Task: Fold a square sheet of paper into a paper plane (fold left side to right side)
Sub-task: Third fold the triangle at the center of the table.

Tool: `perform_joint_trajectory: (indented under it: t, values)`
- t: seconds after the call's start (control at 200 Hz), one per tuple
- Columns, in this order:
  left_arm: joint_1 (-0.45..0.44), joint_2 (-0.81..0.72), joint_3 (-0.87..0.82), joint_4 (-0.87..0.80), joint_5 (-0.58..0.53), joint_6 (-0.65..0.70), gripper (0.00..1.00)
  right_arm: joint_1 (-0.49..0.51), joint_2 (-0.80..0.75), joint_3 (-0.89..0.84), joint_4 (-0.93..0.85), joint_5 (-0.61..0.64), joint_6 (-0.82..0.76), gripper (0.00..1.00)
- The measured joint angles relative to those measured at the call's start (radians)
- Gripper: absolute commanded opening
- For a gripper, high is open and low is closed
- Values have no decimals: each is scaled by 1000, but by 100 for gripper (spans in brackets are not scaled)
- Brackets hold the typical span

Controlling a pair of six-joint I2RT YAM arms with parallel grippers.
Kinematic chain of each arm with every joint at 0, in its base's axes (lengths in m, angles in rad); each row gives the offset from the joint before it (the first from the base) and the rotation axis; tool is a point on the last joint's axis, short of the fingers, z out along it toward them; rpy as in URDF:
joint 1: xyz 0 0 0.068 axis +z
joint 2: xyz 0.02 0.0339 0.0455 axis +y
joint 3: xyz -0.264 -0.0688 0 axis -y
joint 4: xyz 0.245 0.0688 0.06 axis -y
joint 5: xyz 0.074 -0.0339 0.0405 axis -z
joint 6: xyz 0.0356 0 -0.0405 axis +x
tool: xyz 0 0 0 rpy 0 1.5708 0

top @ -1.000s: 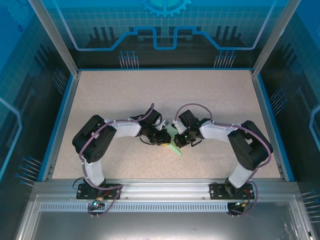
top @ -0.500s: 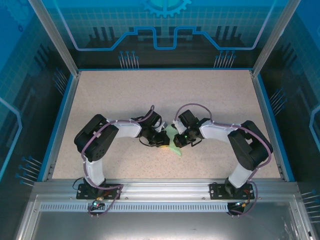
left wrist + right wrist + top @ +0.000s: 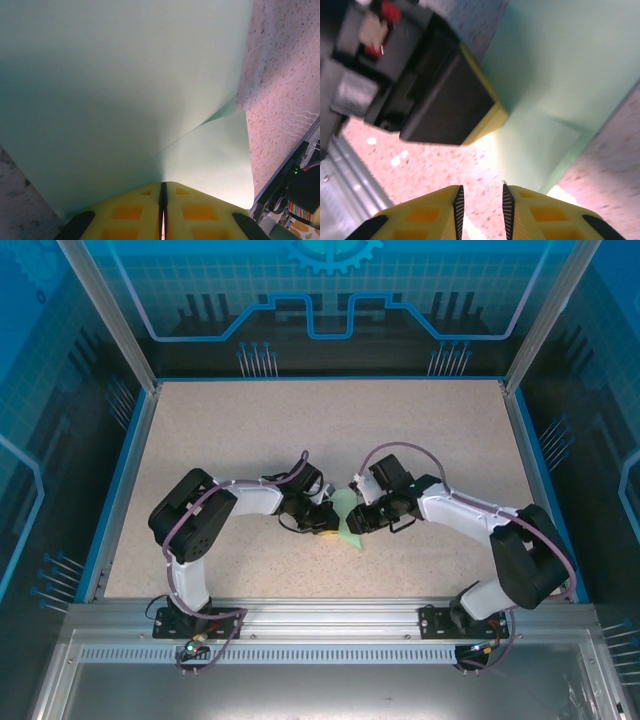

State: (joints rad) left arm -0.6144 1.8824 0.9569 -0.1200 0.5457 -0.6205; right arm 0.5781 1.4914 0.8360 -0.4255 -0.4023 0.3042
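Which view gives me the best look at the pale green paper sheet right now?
Left wrist: the pale mint-green sheet of thin paper spans most of the frame, its crease plain, with the left pincer shut on its edge. Right wrist shows a blurred part; top external, just a small sliver.

Top view: paper sheet (image 3: 347,530) largely covered by left pincer (image 3: 325,524) and right pincer (image 3: 358,523); folds too small to tell. Left wrist view: sheet cut off at top and left edges. Right wrist view: sheet blurred.
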Motion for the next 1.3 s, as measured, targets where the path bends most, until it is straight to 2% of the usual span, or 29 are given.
perform_joint_trajectory:
  t: [0.13, 0.3, 1.301]
  values:
    - [0, 0, 0, 0, 0, 2, 11, 13, 54, -17, 11, -85, 30, 27]
    - [0, 0, 0, 0, 0, 2, 11, 17, 123, -17, 35, -107, 46, 26]
    - [0, 0, 0, -1, -5, 2, 12, 26, 169, -47, 24, -53, 74, 23]
